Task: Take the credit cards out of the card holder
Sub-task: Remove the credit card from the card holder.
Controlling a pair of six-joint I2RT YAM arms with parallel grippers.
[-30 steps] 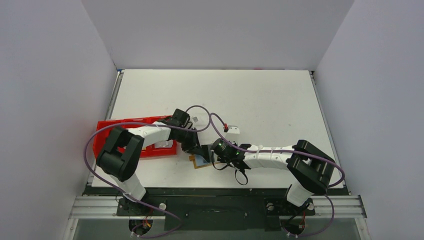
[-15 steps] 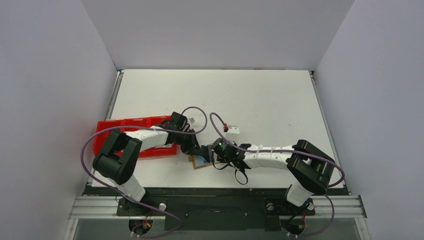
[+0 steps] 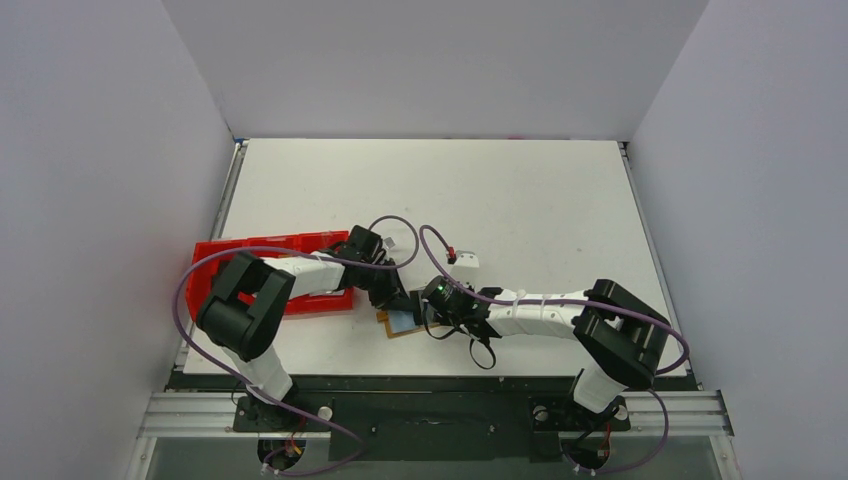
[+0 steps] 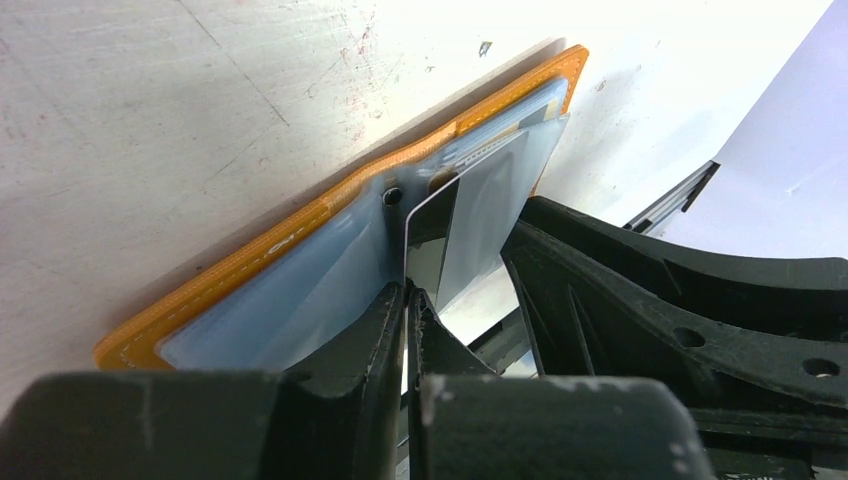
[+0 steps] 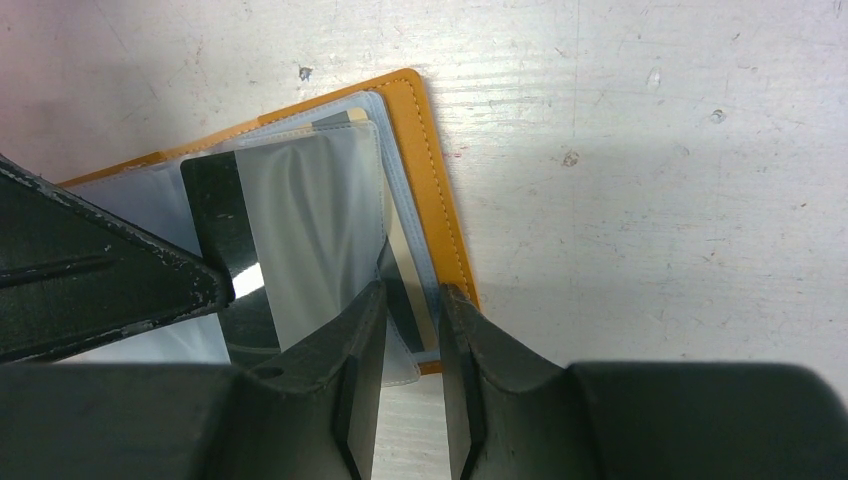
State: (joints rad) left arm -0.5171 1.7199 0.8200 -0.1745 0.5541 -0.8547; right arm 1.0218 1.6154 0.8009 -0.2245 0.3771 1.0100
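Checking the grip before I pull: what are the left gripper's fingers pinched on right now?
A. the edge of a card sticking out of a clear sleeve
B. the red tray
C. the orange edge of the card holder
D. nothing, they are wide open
A: in the left wrist view the left gripper is shut on the thin edge of a card standing out of the card holder.

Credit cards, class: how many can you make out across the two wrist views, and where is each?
2. One credit card is pinched in the left tool, partly out of the card holder. Another card sits in a sleeve between the right tool's fingers. More may be hidden.
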